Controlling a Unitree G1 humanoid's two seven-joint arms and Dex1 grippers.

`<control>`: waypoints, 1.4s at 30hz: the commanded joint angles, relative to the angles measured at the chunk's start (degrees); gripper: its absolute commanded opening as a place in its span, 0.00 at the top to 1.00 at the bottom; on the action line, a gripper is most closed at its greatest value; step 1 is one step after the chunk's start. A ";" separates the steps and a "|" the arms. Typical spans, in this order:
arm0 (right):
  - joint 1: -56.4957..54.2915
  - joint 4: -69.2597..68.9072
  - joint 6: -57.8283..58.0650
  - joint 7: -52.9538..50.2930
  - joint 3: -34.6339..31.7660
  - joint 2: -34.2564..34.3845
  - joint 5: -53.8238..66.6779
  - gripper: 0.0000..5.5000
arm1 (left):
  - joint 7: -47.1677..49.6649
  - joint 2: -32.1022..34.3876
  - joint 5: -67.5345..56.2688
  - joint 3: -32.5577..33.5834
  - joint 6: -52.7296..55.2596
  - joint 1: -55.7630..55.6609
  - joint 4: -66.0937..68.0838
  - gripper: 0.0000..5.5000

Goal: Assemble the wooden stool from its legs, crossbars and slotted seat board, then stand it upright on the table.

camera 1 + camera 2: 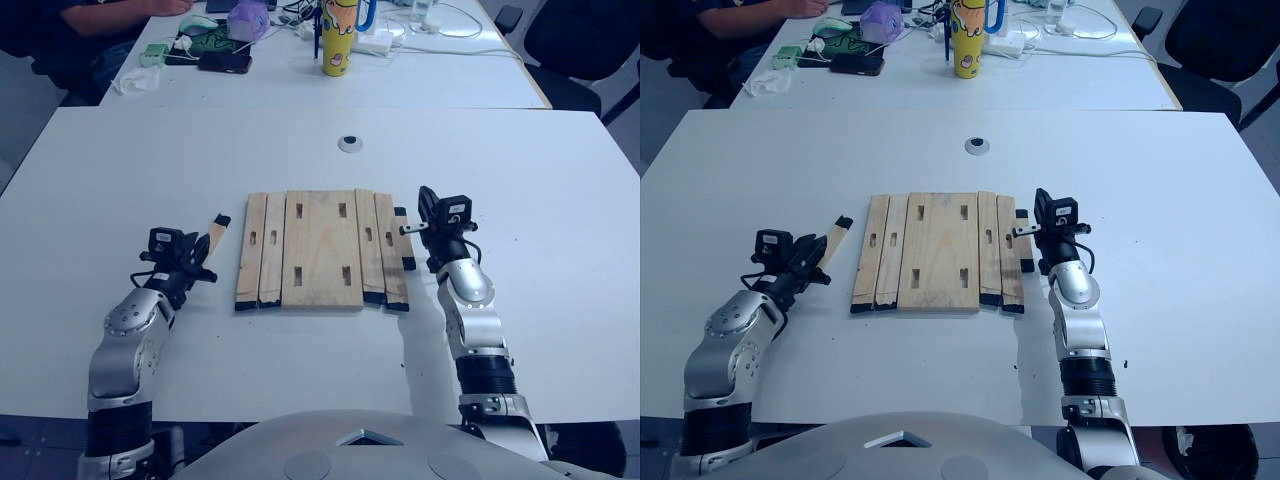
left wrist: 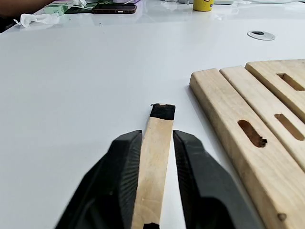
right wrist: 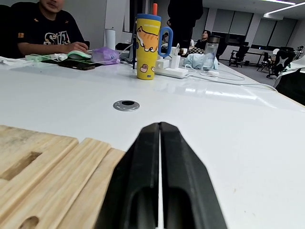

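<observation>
Seat board [image 1: 322, 248] lies between four slotted legs [image 1: 251, 250] and two crossbars [image 1: 403, 240].

Pale wooden seat board [image 1: 322, 248] with dark slots; black-tipped crossbar [image 2: 155, 157]; white table [image 1: 120, 170]; yellow cartoon-printed cup [image 1: 339, 40].

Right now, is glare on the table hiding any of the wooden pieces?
No. Right wrist view: light glares off the table beyond the shut right tool, clear of the boards. Left wrist view: no glare on the wooden strip in the left tool. Left eye view: seat board evenly lit.
</observation>
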 commanded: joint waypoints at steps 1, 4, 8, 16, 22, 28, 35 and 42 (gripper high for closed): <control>0.49 -0.79 0.45 -0.18 0.10 -0.06 -0.17 1.00 | -1.40 2.29 0.70 0.96 0.09 0.10 2.68 0.67; 0.60 -0.92 0.47 -0.17 0.13 -0.07 -0.19 1.00 | -2.41 3.36 0.74 1.36 0.19 0.67 4.51 0.59; 0.72 -0.90 0.47 -0.18 0.25 0.00 -0.27 1.00 | -3.87 3.97 0.47 0.67 1.17 1.78 5.67 0.49; -0.03 -0.31 0.45 -0.08 0.29 -0.08 -0.26 1.00 | -4.37 3.39 0.04 0.16 2.51 2.65 5.66 0.38; -0.33 -0.15 0.46 -0.05 0.22 -0.18 -0.25 1.00 | -4.30 3.37 0.37 -0.16 2.77 2.97 5.79 0.45; -0.61 0.07 0.45 -0.03 0.22 -0.19 -0.25 1.00 | -4.44 3.20 0.13 -0.66 3.32 3.07 5.45 0.63; -1.10 0.22 0.35 -0.15 0.10 -0.14 -0.18 1.00 | -3.98 2.95 0.15 -0.59 2.43 2.07 4.57 0.76; -8.11 -0.44 4.11 0.72 -1.68 -0.10 3.43 1.00 | -1.34 2.09 3.90 0.34 -12.86 -3.97 0.20 0.76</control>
